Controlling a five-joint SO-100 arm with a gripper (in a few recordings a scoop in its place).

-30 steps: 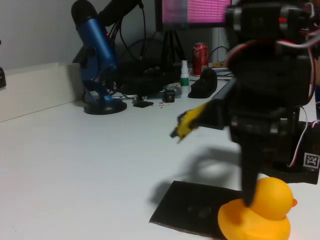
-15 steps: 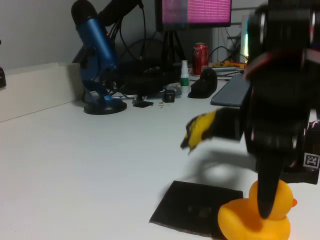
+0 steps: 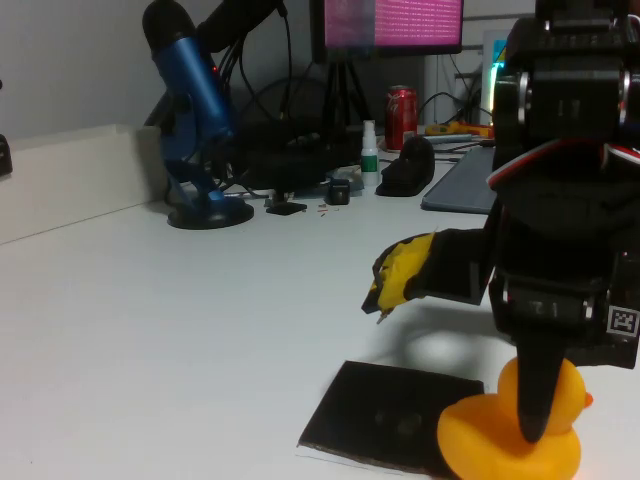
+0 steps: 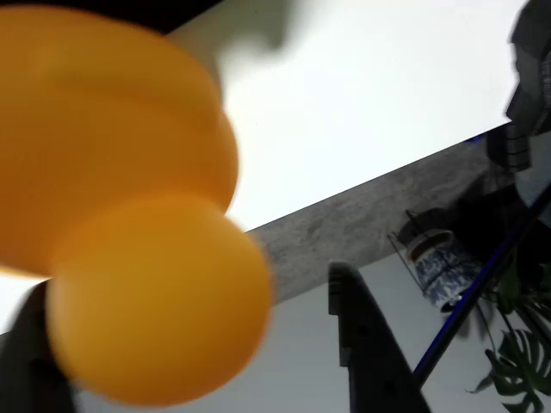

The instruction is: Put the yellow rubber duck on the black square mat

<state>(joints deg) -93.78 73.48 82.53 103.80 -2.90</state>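
One yellow rubber duck (image 3: 510, 440) and one black square mat (image 3: 385, 416) lie at the front of the white table (image 3: 150, 320) in the fixed view. The duck stands upright at the mat's right-hand corner, its base over the mat's edge, its beak pointing right. The black arm stands over it, and the gripper (image 3: 460, 350) is spread wide: one dark finger (image 3: 533, 390) comes straight down in front of the duck's head and body, while the other is hidden behind the head; a yellow-tipped part of the arm juts out to the left, well clear of the duck and above the table. The claw has hold of nothing; whether the front finger touches the duck cannot be told. At the back stand one blue microphone (image 3: 195, 110), one red can (image 3: 401, 115) and one small white bottle (image 3: 369, 150).

In the wrist view the duck (image 4: 129, 224) looms very near and blurred, head at lower left and body above. One dark finger (image 4: 366, 344) rises at lower centre, apart from the duck, with the pale grey area beyond the table's edge behind. A blue and white mug (image 4: 435, 258) and a plant (image 4: 516, 361) show at lower right.
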